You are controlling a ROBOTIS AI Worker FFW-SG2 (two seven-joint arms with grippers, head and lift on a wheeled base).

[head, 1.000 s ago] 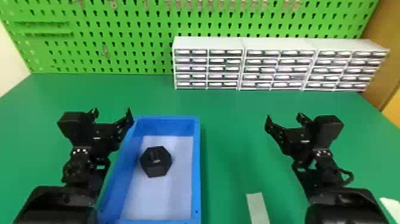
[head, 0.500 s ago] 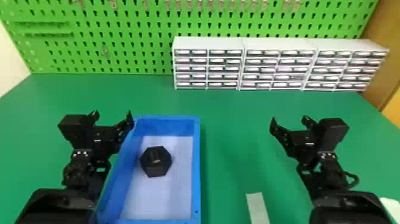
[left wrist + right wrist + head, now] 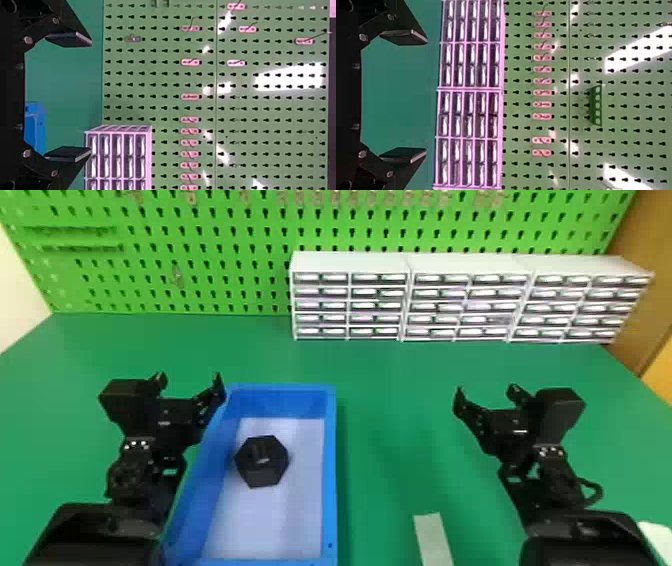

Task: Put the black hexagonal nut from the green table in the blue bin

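One black nut is seen on the floor of the blue bin. It is judged to be stiff, not fragile, perhaps rather heavy; by two opposite flat sides it should be gripped. The left end effector and right end effector are spread wide, empty.

The green table carries the blue bin, white drawers along the back and a pale strip; the cut-off white thing at right probably lies there too.
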